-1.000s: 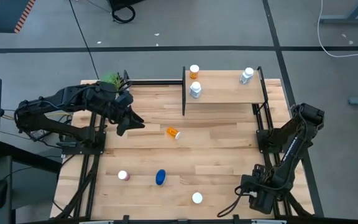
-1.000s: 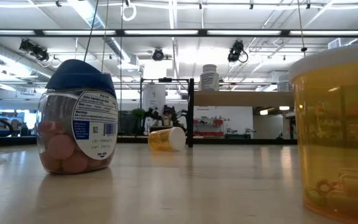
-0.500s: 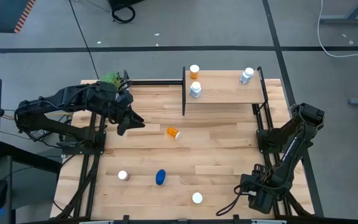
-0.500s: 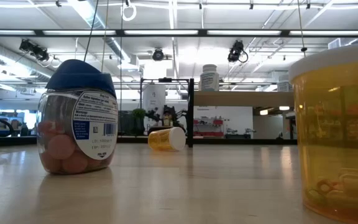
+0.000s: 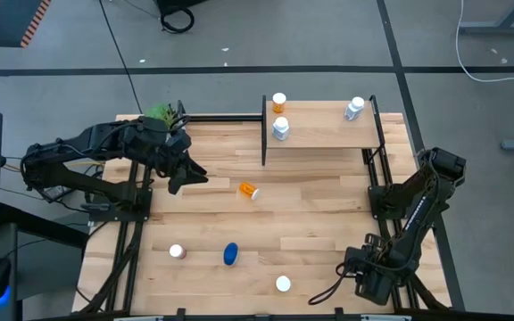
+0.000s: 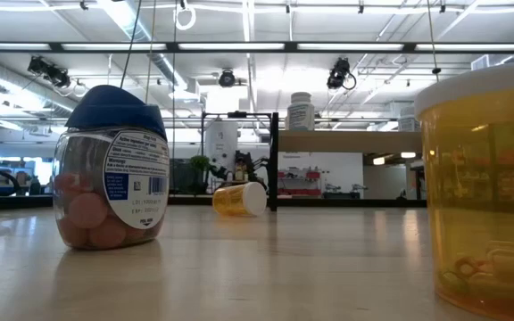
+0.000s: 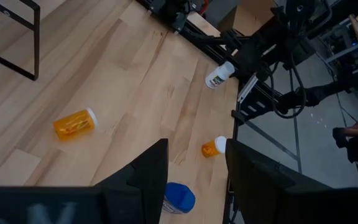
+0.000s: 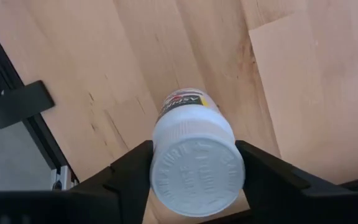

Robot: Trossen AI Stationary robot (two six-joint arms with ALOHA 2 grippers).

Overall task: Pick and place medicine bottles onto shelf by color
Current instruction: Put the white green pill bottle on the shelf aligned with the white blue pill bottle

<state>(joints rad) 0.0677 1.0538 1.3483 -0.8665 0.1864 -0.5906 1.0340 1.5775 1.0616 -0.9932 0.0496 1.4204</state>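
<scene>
**A:** Seen from above, what lies where?

**B:** The light wooden shelf with black metal posts point(image 5: 324, 134) stands at the far right of the pale wooden table point(image 5: 328, 214). Three bottles stand on it: a small orange bottle point(image 5: 279, 102) and a white bottle point(image 5: 281, 129) at its left end, and a clear bottle point(image 5: 355, 109) at its right end. An orange bottle on its side point(image 5: 249, 190) lies mid-table. Near the front edge stand a pink bottle point(image 5: 177, 251), a rounded blue bottle point(image 5: 230, 254) and a white-capped orange bottle point(image 5: 283, 283).

**A:** And the arms?

**B:** The left gripper point(image 5: 184, 176) hovers over the table's left part, near a green potted plant point(image 5: 161, 113). The right gripper point(image 5: 357, 272) sits low at the front right corner.

**A:** What about the view from table height?

**B:** The rounded blue bottle looms at the left, upright, with pink tablets inside. The white-capped orange bottle fills the right edge. Between them and farther off lies the orange bottle on its side. The shelf stands behind it with the white bottle on top.

**A:** The left wrist?

**B:** The left gripper's fingers point(image 7: 148, 180) stand apart with nothing between them, so it is open and empty. Beyond them lie the orange bottle on its side, the other two front bottles, and a white ribbed-cap bottle point(image 7: 219, 74), upright at the table's edge right by the right arm.

**A:** The right wrist?

**B:** The white ribbed-cap bottle's cap fills the mouth of the right gripper, and its labelled body points down to the boards. I cannot tell whether the gripper has closed on it.
</scene>
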